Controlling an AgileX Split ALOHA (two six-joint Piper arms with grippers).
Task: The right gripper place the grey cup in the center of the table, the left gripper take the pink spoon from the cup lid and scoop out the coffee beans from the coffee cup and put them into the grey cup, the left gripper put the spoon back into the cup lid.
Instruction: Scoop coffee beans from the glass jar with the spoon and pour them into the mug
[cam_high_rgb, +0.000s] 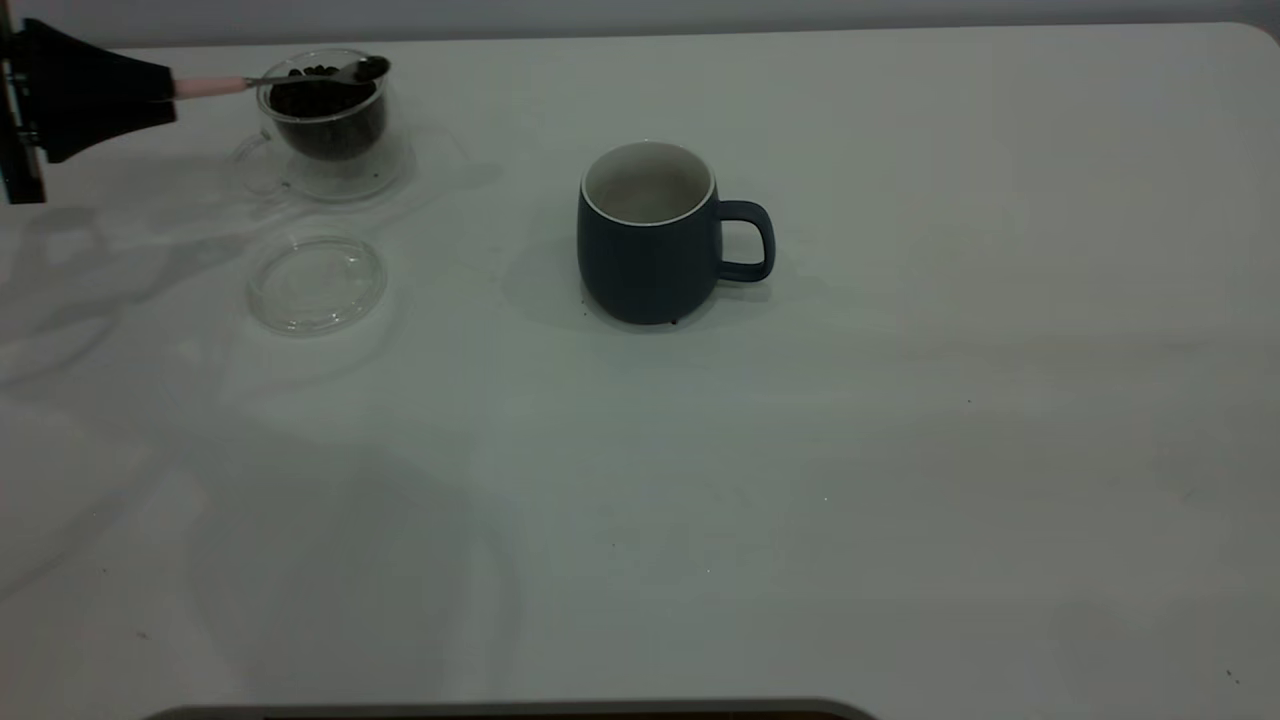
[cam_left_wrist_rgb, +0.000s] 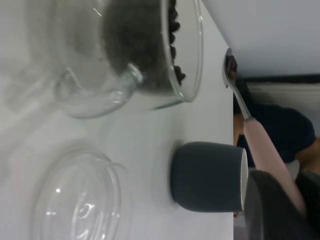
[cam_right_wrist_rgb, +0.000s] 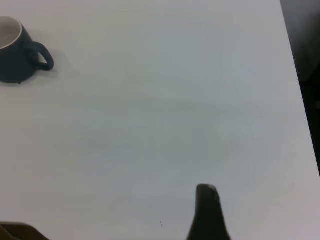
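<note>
the tabletop (cam_high_rgb: 900, 450) is big, white and smooth, with a round corner and a few tiny dark specks. a pale wall runs behind it.

the grey cup (cam_high_rgb: 648, 240) stands upright near the middle, round and dull blue-grey, white inside, with its loop handle on the right.

at the far left, the left gripper (cam_high_rgb: 165, 88) is clenched on the pink spoon (cam_high_rgb: 290, 78). the shiny spoon bowl sits over the coffee cup (cam_high_rgb: 325, 120), a clear glass cup with a clear base, full of dark coffee beans (cam_high_rgb: 320, 100).

the cup lid (cam_high_rgb: 316, 283), a flat clear glass circle, lies on the tabletop just in front of the coffee cup.

only one dark finger of the right gripper (cam_right_wrist_rgb: 210, 212) shows, so i cannot tell if it is open.
</note>
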